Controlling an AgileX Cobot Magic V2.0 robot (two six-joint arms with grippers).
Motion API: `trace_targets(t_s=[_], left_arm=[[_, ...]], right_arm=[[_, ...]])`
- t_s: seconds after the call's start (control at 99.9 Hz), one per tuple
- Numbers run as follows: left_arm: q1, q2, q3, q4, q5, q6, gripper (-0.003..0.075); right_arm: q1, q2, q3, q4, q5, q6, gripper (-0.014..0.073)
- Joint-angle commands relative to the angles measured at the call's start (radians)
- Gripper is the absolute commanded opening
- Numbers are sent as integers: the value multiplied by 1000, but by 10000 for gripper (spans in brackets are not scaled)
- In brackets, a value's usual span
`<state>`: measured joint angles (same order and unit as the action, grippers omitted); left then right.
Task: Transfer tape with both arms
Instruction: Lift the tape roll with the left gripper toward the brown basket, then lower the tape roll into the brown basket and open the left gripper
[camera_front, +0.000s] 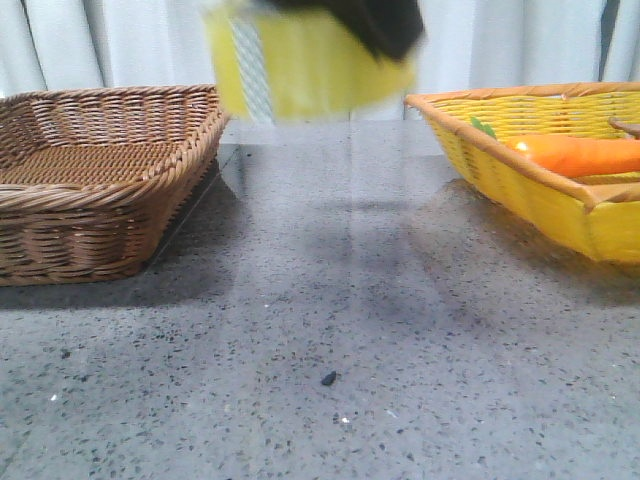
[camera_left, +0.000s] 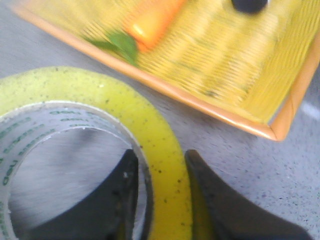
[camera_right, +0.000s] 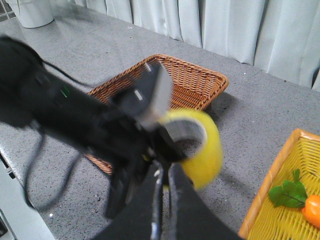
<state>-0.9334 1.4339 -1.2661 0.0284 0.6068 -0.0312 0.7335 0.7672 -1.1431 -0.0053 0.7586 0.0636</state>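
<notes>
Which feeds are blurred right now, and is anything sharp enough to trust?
Front view: the tape is motion-smeared at the top edge, while the brown basket and table are crisp. Left wrist view: the yellow basket is streaked. Right wrist view: the left arm is heavily blurred.

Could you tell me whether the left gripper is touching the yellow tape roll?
Touching: in the left wrist view, the left gripper pinches the translucent yellow tape roll's wall.

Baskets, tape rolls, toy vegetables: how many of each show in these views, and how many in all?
Baskets: 2, a brown wicker basket and a yellow basket
Tape rolls: 1, the tape, held above the table
Toy vegetables: 1, an orange carrot toy in the yellow basket
Total: 4
</notes>
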Motion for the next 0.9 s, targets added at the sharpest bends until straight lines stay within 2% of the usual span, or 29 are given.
trace_targets(t_s=[0.0, 0.12, 0.32, 0.54, 0.821, 0.891], left_arm=[[48, -111, -41, 30, 17, 2, -21], [134, -170, -32, 70, 109, 2, -21], [281, -176, 47, 61, 177, 0, -21], [352, -142, 155, 39, 44, 0, -21], [375, -40, 165, -12, 14, 0, -19], [375, -26, 165, -19, 3, 0, 12]], right_arm=[[-2, -3, -23, -10, -59, -3, -62], [-2, -3, -23, -10, -44, -3, -62], [-2, -3, -23, -10, -36, -3, -62], [-2, -3, -23, -10, -38, -3, -62], [-2, -3, -23, -6, -36, -3, -62], [-2, -3, -23, -6, -36, -3, -62]])
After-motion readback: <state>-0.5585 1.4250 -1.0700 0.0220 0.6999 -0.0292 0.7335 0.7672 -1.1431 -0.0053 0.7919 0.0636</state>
